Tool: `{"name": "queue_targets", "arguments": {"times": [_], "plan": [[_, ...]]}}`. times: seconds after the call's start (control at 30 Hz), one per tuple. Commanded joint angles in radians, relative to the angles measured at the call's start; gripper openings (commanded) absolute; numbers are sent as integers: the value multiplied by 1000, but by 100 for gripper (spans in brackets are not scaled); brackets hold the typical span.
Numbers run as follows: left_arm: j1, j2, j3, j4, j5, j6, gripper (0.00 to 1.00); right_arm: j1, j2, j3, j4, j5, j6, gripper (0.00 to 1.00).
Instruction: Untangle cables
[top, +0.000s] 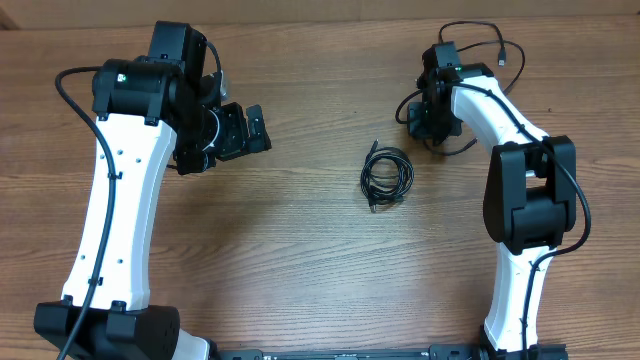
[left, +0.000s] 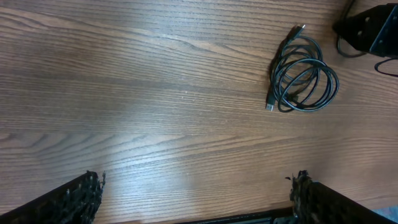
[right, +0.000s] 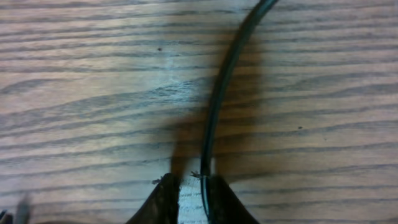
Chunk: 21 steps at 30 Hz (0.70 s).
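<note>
Your right gripper (right: 189, 186) is narrowed to a slit. A loose cord (right: 219, 93) runs out ahead from the gap, lying against one pad, and you cannot tell whether it is truly pinched. Your left gripper (left: 196, 196) is wide open and empty, with the coil (left: 303, 78) ahead, off to its right. This looks like strand-separating: confirm that grip, then bring the left to the coil.
</note>
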Motion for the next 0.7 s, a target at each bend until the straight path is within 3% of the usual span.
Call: {"name": "queue_targets", "arguments": {"times": [0.0,0.13,0.43,0.67], "plan": [[-10,-19,13,2,11,8,100,-2,0,-16,7,20,3,12],[-10,-19,13,2,11,8,100,-2,0,-16,7,63,3,4],[-10,-19,13,2,11,8,100,-21,0,-16,20,200,13,4],[-10,-19,13,2,11,8,99,-76,-1,-1,26,290,105,4]]}}
